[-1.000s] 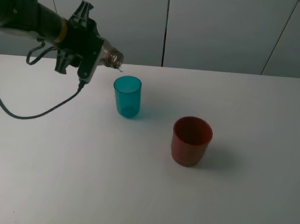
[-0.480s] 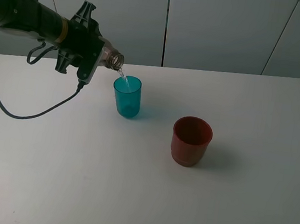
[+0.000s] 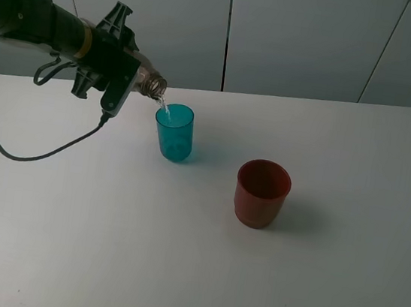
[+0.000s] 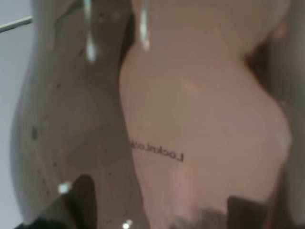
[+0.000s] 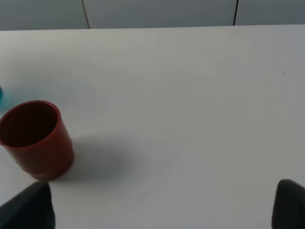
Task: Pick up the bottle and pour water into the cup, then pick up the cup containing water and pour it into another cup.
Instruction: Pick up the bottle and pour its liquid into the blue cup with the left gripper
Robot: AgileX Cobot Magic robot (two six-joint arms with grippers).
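Spanning nearly the whole exterior view, the white worktop (image 3: 175, 271) carries two cups and stands before pale wall panels (image 3: 304, 38). The black left arm (image 3: 34, 17) reaches in from the upper left of the frame, and a dark cable (image 3: 26, 159) loops below it over the worktop. At the arm's end the left tool (image 3: 121, 74) is pinching the bottle (image 3: 152, 83), its jaws pressed onto the body. The bottle is tilted with its open mouth lowest and pointing right, just above and left of the teal cup's rim. In the left wrist view the bottle's clear, brownish wall (image 4: 190, 119) fills the frame, blurred, with drops on it and a small line of print.

The right tool (image 5: 159, 210) shows only as two dark fingertips in the bottom corners of the right wrist view, spread wide with nothing between them.

The red cup (image 3: 262, 193) stands upright right of centre and lower in the frame, well apart from the teal one. In the right wrist view it sits at the left edge (image 5: 35, 138).

The teal cup (image 3: 173, 131) stands upright left of centre, in the upper half.

A thin stream of water (image 3: 164, 106) runs from the bottle's mouth down into the teal cup.
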